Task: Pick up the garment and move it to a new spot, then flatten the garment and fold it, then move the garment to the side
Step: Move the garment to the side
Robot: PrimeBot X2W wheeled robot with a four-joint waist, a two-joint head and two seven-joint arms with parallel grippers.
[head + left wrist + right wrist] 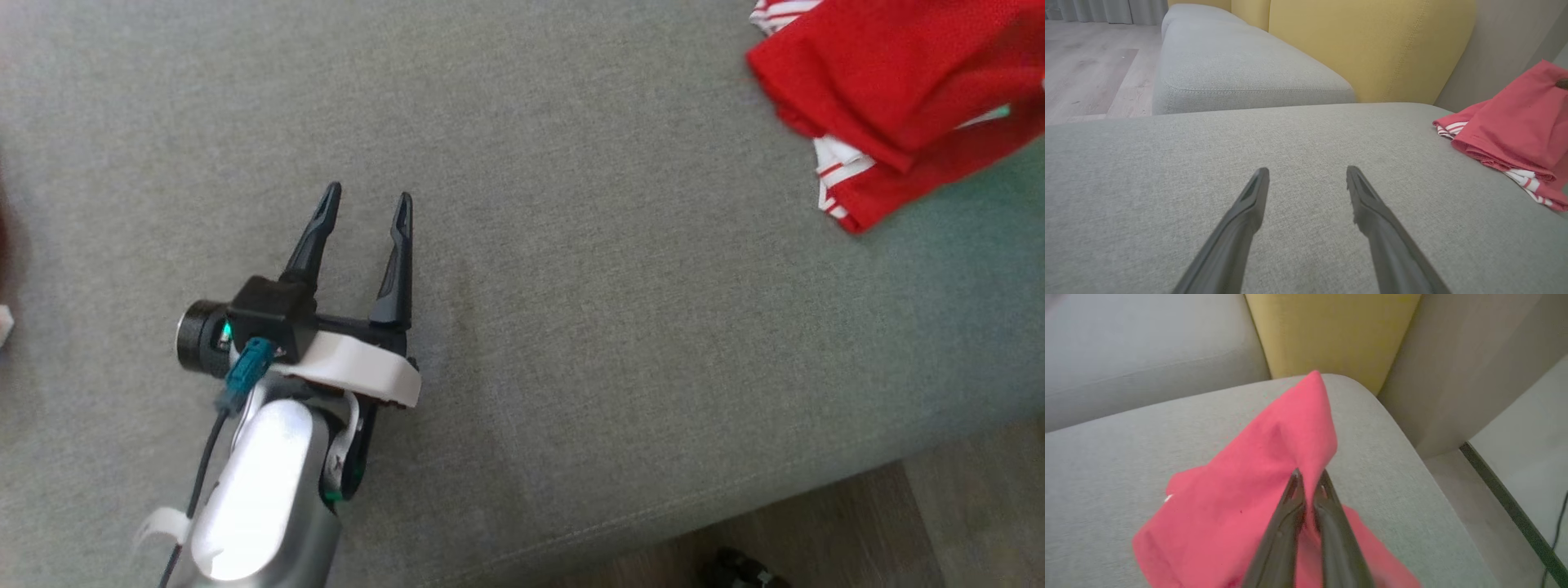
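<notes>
Left gripper [367, 196] hovered over the left part of the grey seat cushion [620, 269], fingers spread wide with nothing between them. Garment [898, 73] sat at the cushion's far right corner, well apart from that gripper. It was red fabric, bunched in loose folds, with white-and-red striped trim at its edges. Right gripper [1309, 474] was clamped on a raised peak of the garment, tent-like above the cushion, while the lower folds rested on the cushion.

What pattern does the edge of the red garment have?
White with thin red stripes; the trim of the garment shows best in the head view.
</notes>
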